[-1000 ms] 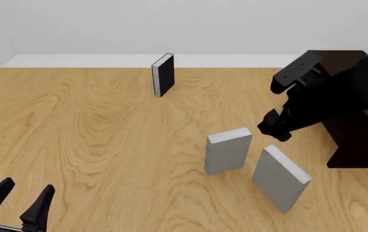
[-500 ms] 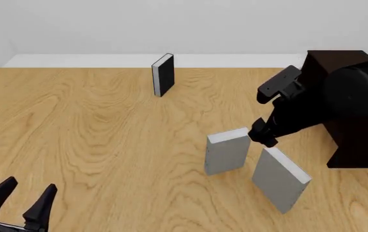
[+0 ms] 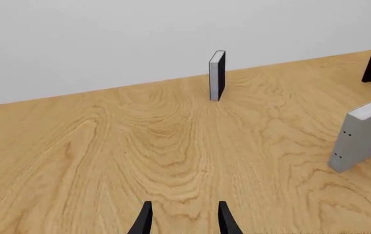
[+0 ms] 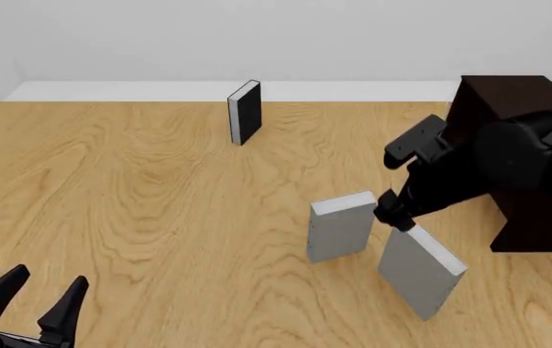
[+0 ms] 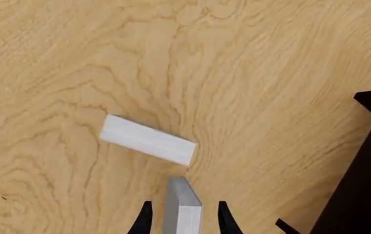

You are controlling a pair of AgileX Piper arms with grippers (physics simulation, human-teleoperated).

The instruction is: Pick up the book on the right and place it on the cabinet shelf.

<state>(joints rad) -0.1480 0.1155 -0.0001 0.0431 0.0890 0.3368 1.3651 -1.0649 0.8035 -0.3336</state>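
Wooden table (image 4: 140,196) carries 3 upright books and cabinet (image 4: 537,210).

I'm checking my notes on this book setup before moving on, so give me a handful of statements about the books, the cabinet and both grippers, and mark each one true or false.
1. The right gripper straddles the top edge of the book, one finger on each side. True.
2. The black-covered book lies flat on the table. False: it stands upright near the far edge.
3. The left gripper holds a book. False: it is open, with nothing between its fingers.
4. The chunkier grey book stands just left of the book in the front view. True.
5. The book already rests in the cabinet. False: it stands on the table in front of it.
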